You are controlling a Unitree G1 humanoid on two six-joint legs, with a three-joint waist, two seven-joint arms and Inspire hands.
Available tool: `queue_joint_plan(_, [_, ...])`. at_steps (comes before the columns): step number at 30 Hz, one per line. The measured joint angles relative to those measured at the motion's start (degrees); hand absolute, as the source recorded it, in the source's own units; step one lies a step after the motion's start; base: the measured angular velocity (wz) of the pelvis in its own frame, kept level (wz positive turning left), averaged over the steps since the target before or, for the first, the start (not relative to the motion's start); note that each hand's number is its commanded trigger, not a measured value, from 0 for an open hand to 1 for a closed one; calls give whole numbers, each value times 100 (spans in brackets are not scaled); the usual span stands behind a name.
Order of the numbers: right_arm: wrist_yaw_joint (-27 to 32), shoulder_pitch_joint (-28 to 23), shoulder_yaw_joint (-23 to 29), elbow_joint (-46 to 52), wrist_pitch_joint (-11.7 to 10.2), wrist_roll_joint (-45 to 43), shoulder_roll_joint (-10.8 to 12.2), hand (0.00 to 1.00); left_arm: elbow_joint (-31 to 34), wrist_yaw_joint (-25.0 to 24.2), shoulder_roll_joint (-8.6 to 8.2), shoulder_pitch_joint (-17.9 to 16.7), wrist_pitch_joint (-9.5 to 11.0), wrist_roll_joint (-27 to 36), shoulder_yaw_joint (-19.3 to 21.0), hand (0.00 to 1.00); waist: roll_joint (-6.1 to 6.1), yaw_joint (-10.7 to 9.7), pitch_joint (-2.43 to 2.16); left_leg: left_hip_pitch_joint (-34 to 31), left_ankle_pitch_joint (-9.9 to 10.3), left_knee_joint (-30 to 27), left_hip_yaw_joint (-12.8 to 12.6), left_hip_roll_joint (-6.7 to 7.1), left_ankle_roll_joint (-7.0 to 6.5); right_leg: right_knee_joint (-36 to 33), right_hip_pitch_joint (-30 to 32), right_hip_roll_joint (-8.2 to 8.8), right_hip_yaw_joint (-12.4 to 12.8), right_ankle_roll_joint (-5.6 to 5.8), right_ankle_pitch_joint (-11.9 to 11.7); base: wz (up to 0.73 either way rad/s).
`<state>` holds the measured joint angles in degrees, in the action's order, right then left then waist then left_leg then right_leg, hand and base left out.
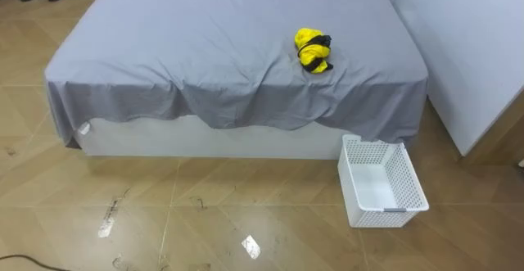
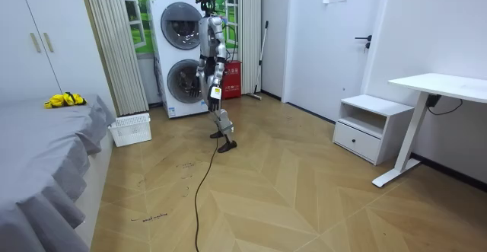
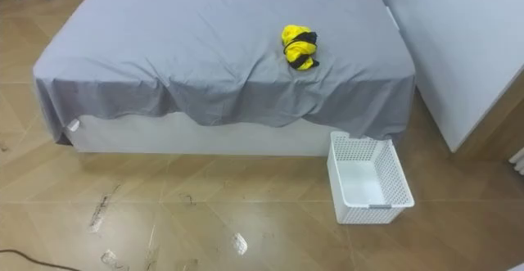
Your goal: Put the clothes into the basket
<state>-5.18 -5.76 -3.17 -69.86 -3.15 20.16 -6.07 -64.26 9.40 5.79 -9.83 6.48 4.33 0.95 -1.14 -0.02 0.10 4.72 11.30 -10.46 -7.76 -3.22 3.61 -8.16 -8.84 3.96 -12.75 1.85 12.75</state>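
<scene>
Wooden floor (image 1: pixel 246 214) lies nearest in the eye views. Beyond it stands the bed (image 1: pixel 205 42) under a grey sheet, with the yellow-and-black clothes (image 1: pixel 313 50) bundled on it near its right corner. The white basket (image 1: pixel 385 216) sits on the floor just beside that corner, apart from the clothes. In the room view the robot stands by the washing machines (image 2: pixel 179 54), well apart from the bed. One hand (image 2: pixel 214 90) hangs at its hip; how far open it is cannot be told.

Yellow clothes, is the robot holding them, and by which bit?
No. The yellow clothes lie bunched on the grey bed, touched by nothing. The robot stands far off by the washing machines.
</scene>
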Motion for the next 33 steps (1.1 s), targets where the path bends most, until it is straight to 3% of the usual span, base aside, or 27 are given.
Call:
queue_joint_plan(12, [-98,0,-13,-143,82,53,0,0,-18,-122,6,18,-71,22,-4,0,12,-28,12,0,0,50,-3,1,0,33,-3,-1,-7,0,-1,0])
queue_joint_plan(18, [-95,-7,4,-145,79,89,0,0,-78,-135,3,-79,-80,341,-2,0,28,-100,30,-24,1,71,25,1,-2,22,-9,-3,-35,1,-1,1])
queue_joint_plan(22, [-115,0,4,-168,83,156,1,0,-107,-172,-9,-100,-83,435,70,0,34,-112,-3,-135,9,-31,32,2,-13,41,37,-3,-55,3,1,4])
queue_joint_plan(25, [-138,13,1,-155,126,122,1,0,-79,-267,-11,-70,-118,426,163,0,14,-109,-6,-306,33,-305,36,-12,-24,22,103,1,-97,-3,4,4])
queue_joint_plan(28, [-186,16,-10,-157,144,137,0,0,-22,-337,-2,-65,-117,553,231,0,18,-68,6,-546,117,-789,-10,-129,16,-110,196,-40,-88,-61,39,-7])
queue_joint_plan(30, [-193,18,-12,-170,143,157,9,0,6,-376,14,-59,-116,791,291,0,14,4,34,-771,261,-1414,-24,-293,33,-278,205,-132,-30,-143,181,-7])
queue_joint_plan(32, [-210,-23,-4,-173,136,248,10,0,14,-379,17,-61,-110,1045,341,0,-34,15,77,-1083,261,-2091,-14,-413,30,-391,205,-154,-6,-225,326,2])
queue_joint_plan(33, [-199,-50,4,-153,129,290,5,0,29,-383,21,-71,-90,1232,372,0,-14,37,74,-1407,254,-2671,4,-506,-102,-489,160,-163,-1,-314,429,8])
